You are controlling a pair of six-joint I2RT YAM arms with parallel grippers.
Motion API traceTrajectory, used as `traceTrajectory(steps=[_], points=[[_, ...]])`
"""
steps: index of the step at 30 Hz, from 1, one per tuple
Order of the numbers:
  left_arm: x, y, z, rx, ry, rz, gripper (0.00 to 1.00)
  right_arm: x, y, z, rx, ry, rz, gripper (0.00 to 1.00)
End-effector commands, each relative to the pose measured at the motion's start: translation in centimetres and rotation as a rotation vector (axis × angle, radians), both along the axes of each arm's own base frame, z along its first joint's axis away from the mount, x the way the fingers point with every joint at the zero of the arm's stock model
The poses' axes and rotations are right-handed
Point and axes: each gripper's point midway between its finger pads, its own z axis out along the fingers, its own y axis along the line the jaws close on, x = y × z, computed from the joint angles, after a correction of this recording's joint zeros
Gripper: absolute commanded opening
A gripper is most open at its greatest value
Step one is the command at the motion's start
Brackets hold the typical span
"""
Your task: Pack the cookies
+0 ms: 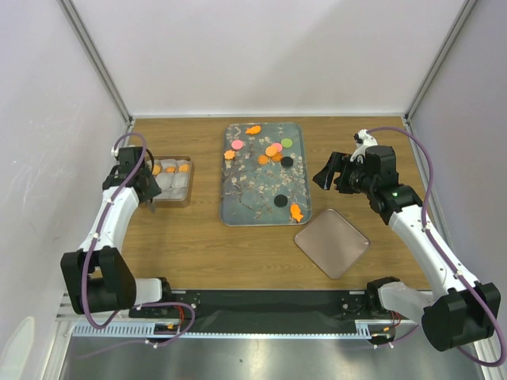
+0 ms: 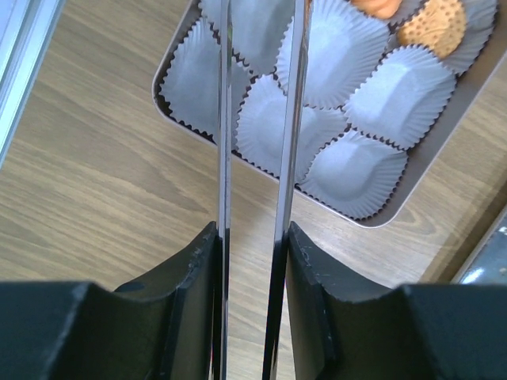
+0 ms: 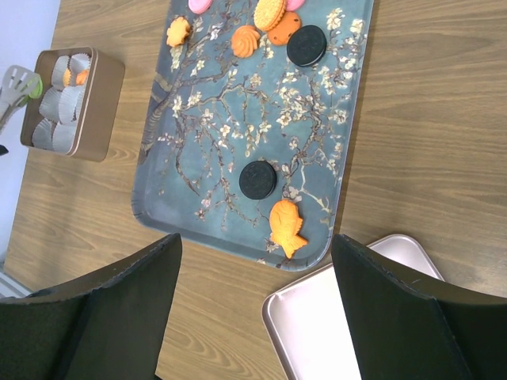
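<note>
Cookies lie on the floral tray (image 1: 242, 202): an orange fish (image 1: 296, 212), two black discs (image 1: 279, 201), and pink (image 1: 237, 144), green (image 1: 287, 142) and orange (image 1: 272, 150) ones at the far end. A metal tin (image 1: 170, 202) of white paper cups (image 2: 333, 51) holds orange cookies (image 1: 170, 169). My left gripper (image 1: 141, 184) is beside the tin, shut on thin metal tongs (image 2: 224, 119) whose arms reach over the cups with a green cookie between them. My right gripper (image 1: 329, 172) is open and empty, right of the tray. In the right wrist view it shows below the fish (image 3: 287, 228).
A flat pinkish tin lid (image 1: 333, 241) lies on the wooden table near the tray's front right corner, also in the right wrist view (image 3: 341, 324). White walls and metal posts close in the table on three sides.
</note>
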Motion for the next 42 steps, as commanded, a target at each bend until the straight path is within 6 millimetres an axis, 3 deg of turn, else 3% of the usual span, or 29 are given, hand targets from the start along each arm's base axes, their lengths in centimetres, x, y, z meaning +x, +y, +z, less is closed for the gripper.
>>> traceTrajectory(steps=[1,7,20,30,42], points=[[0.4,0.5,-0.1,0.016,-0.023,-0.006,0.39,0.0,0.3,1.6,0.013,-0.061,0.016,0.83],[0.0,0.8,-1.0,-0.001,0.003,0.004,0.39,0.0,0.2,1.6,0.01,-0.065,0.015,0.83],[-1.3,0.9,-0.8,-0.002,0.007,0.019,0.37,0.0,0.2,1.8,0.012,-0.067,0.015,0.83],[-1.9,0.9,-1.0,0.003,0.01,0.024,0.44,-0.1,0.2,1.9,0.014,-0.072,0.019,0.83],[-1.7,0.8,0.3,0.005,-0.024,0.007,0.49,-0.1,0.3,1.8,0.015,-0.068,0.019,0.83]])
